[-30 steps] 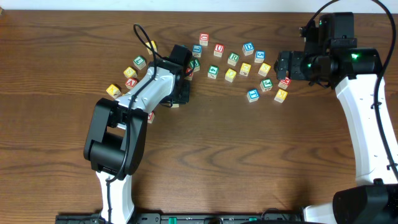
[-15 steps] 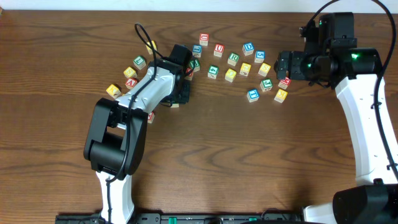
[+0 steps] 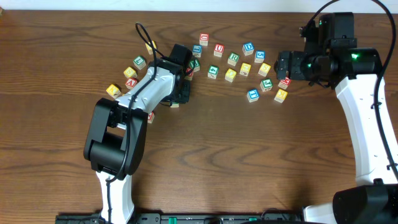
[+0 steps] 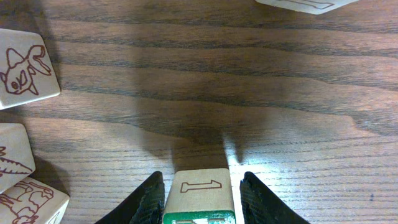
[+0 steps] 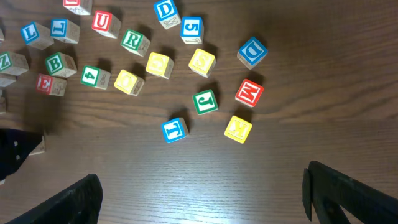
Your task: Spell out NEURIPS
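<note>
The left gripper point(image 4: 200, 182) squeezed a green-edged cube point(image 4: 199, 194). Animal-picture cubes point(image 4: 25, 70) sat close beside it. The right gripper point(image 5: 205, 199) hung wide open near a blue T cube point(image 5: 175, 129).

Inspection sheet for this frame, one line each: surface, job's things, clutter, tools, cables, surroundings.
Surface: dark wooden table, no spills or marks seen.
Job's things: red U, green R and red E lie loose among the other cubes; no word lined up yet.
Clutter: other letter cubes nearby, such as blue D, red M and green J.
Tools: left tool is shut on a green-framed cube; right tool is wide open above bare table, holding nothing.
Cables: black cable loops up off the left arm, above the cubes.
Surroundings: nothing seen.
</note>
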Controlling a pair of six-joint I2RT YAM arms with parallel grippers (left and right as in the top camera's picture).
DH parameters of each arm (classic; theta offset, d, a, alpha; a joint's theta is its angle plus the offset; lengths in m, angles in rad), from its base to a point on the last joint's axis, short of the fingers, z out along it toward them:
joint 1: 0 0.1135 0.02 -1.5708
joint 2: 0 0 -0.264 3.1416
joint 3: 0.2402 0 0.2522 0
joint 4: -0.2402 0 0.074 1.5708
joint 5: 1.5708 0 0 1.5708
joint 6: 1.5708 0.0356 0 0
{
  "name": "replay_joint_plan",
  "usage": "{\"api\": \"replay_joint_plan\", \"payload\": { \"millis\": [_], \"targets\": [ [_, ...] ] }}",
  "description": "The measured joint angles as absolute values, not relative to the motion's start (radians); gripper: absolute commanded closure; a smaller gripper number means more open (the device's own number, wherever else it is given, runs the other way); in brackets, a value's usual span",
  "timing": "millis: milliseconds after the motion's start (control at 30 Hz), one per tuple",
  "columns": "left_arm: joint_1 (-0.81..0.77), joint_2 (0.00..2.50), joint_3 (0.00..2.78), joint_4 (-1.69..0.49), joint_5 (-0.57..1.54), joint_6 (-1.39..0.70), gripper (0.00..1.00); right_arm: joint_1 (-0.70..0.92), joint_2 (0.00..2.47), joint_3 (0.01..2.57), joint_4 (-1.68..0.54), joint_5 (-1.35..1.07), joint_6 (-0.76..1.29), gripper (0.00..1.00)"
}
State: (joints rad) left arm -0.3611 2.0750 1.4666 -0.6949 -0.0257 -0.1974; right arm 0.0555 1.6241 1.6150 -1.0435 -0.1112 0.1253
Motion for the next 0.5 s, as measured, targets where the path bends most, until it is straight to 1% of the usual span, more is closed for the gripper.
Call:
{"api": "replay_joint_plan", "payload": {
  "millis": [367,500],
  "targets": [
    [-0.361,2.075,1.467,-0.694,-0.026,-0.181,0.6,0.056,1.624,1.615,-1.044,-0.111,0.125,0.01],
    [-0.361,2.075,1.467,-0.7,-0.026,-0.207,0.6,0.056,1.624,1.615,-1.044,-0.111,0.125,0.01]
  ]
}}
